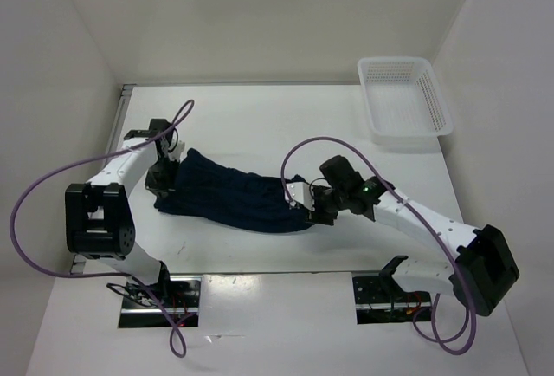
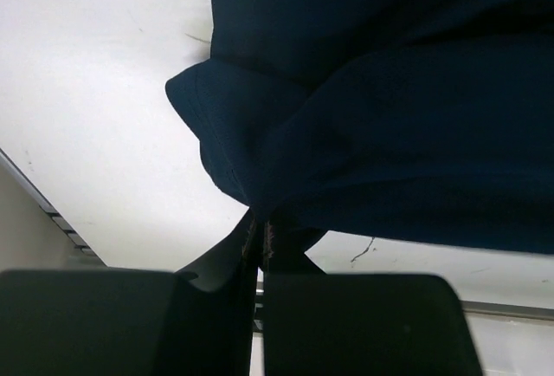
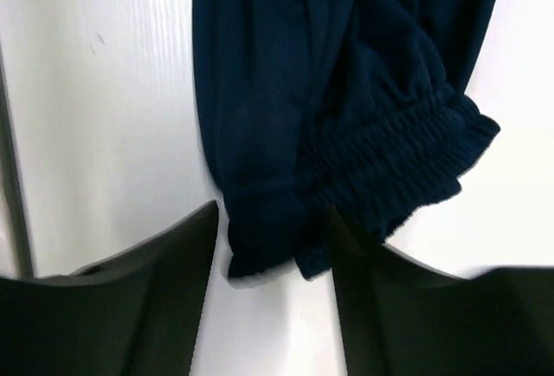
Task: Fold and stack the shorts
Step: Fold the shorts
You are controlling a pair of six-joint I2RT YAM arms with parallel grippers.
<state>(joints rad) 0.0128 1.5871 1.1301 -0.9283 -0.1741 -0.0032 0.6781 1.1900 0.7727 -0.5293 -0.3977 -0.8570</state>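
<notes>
The dark navy shorts [image 1: 232,194] lie stretched out across the middle of the table, running from left to lower right. My left gripper [image 1: 162,177] is at their left end, shut on a pinch of the fabric [image 2: 260,177], with the cloth bunched just above the closed fingers. My right gripper [image 1: 305,205] is at their right end, open, its fingers either side of the gathered elastic waistband corner [image 3: 286,237], which is raised off the table between them. The waistband's ruffled edge [image 3: 415,159] spreads to the right.
A white mesh plastic basket [image 1: 403,99] stands at the back right corner, with nothing in it. White walls enclose the table on the left, back and right. Purple cables loop over both arms.
</notes>
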